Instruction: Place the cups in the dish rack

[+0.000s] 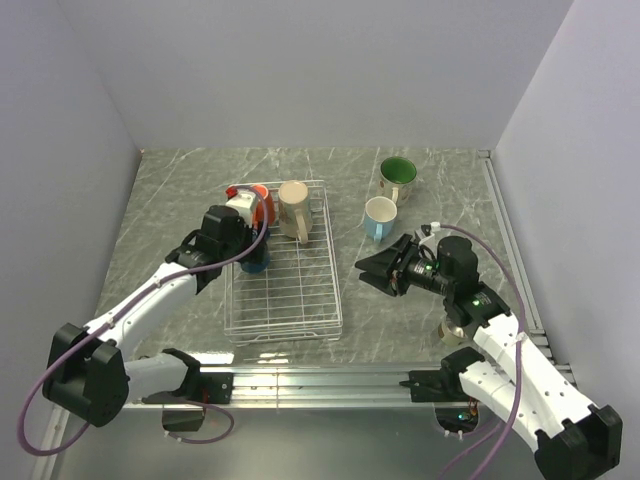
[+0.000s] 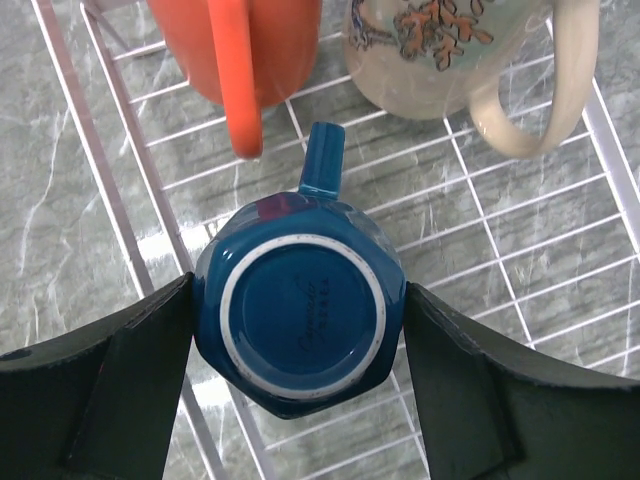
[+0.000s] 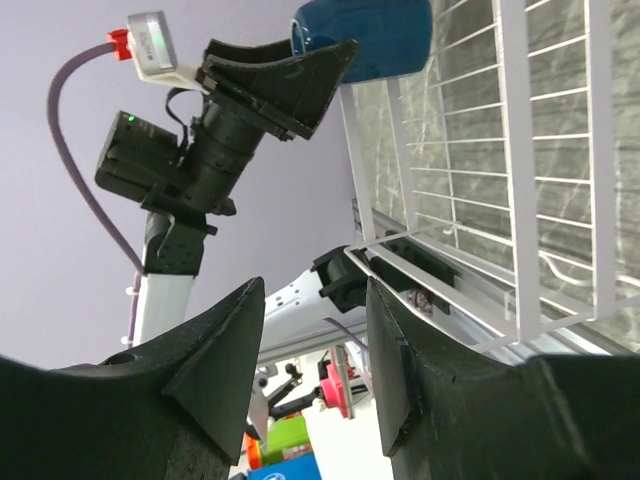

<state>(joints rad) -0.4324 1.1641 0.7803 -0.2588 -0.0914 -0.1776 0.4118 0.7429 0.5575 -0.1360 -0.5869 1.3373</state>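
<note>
Left gripper [image 2: 298, 300], jaws clamped on upturned dark blue mug [image 2: 300, 345], inside dish rack [image 1: 290, 300] at its left side; orange-red mug [image 1: 258, 203] and beige mug [image 1: 293, 210] inside rack's far end; light blue mug [image 1: 380, 217] and green-lined cream mug [image 1: 397, 178] outside, right of rack; right gripper [image 1: 373, 277] right of rack, jaws apart, empty.

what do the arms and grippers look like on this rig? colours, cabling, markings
The left arm and right arm have white link shells with black joints. A purple cable loops along each. The left gripper and right gripper are black, with broad wedge-shaped fingers. A green light glows on the right arm. No readable markings visible.
</note>
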